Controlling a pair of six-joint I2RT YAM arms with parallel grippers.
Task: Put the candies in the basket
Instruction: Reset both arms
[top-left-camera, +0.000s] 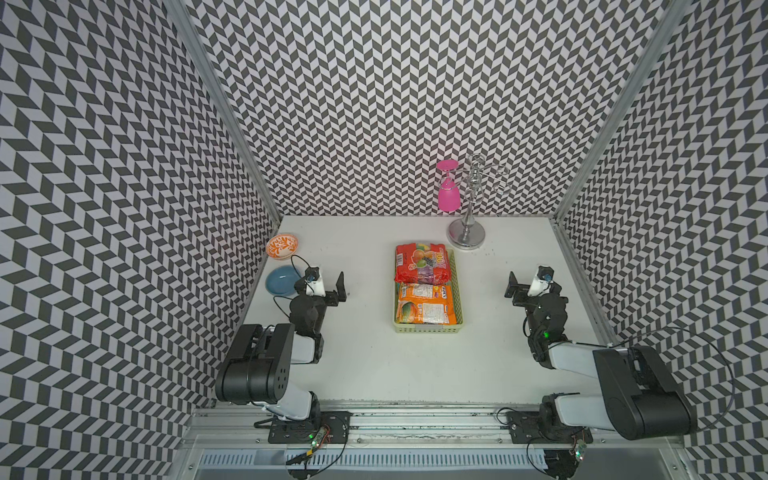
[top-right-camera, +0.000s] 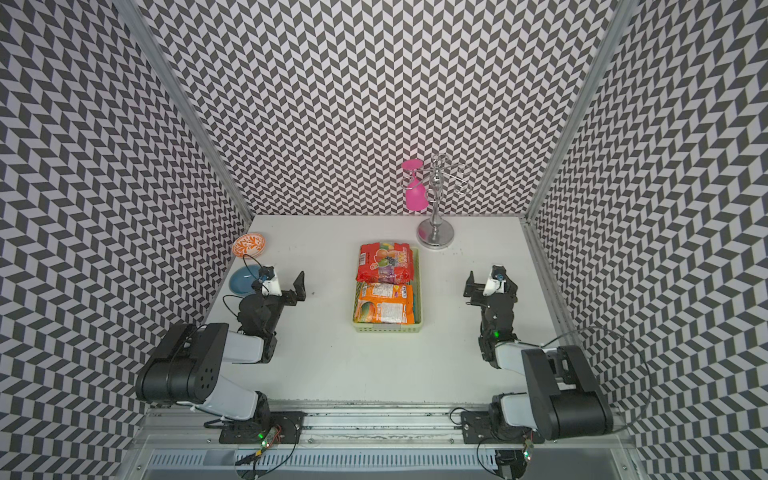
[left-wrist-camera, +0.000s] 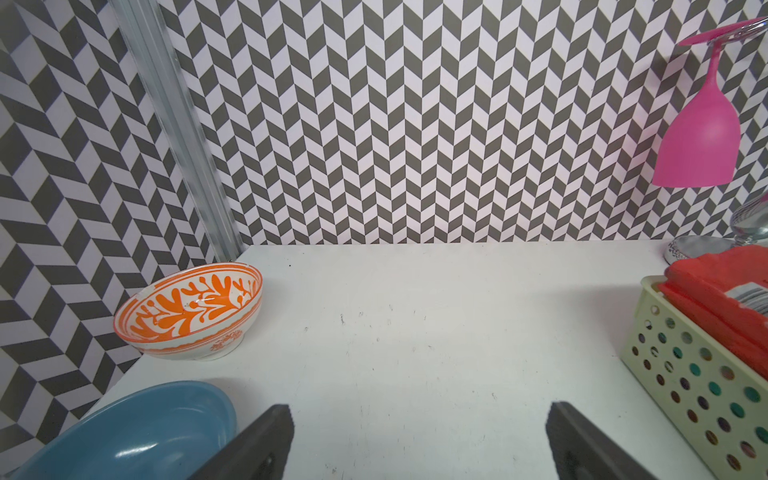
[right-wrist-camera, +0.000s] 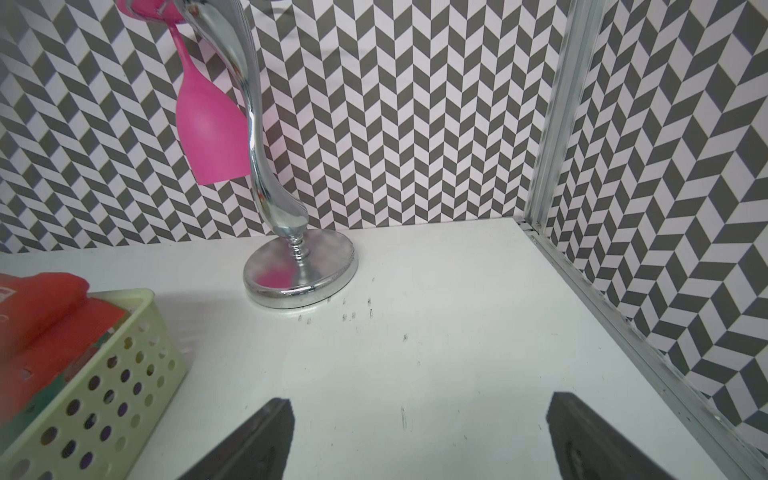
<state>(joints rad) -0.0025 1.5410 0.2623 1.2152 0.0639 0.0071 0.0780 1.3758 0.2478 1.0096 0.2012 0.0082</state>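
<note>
The white bench (top-left-camera: 374, 365) filled the lower middle of both top views. At frame centre sat the pale green basket (top-left-camera: 428, 329). It held 2 visible candies: a red candy bag (top-left-camera: 422, 262) in its upper half and an orange candy bag (top-left-camera: 428, 307) in its lower half. The left gripper (top-left-camera: 338, 287) at centre left and the right gripper (top-left-camera: 513, 287) at centre right each had jaws apart and empty, well apart from the basket. A chrome glass stand (top-left-camera: 466, 239) stood just upper right of the basket, a pink wine glass (top-left-camera: 448, 199) hanging upside down from it. An orange patterned bowl (top-left-camera: 282, 246) and a blue bowl (top-left-camera: 284, 280) sat at the bench's left edge.
</note>
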